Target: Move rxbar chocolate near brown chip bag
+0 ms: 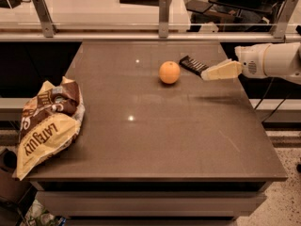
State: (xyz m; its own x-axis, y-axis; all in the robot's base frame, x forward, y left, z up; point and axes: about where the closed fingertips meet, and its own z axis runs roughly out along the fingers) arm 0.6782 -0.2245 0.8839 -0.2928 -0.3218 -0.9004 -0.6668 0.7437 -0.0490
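The rxbar chocolate (pixel 193 65) is a small black bar lying flat at the back right of the brown table, just right of an orange (pixel 169 72). The brown chip bag (pixel 47 124) lies wrinkled at the table's left edge, dark brown on top and yellow below, partly hanging over the edge. My gripper (pixel 207 75) reaches in from the right on a white arm; its cream tip hovers just right of and slightly nearer than the bar, above the table.
The table (pixel 160 140) has a front edge near the bottom and a right edge under my arm. A glass railing with metal posts (pixel 163 15) runs behind it. A counter with dark objects lies beyond.
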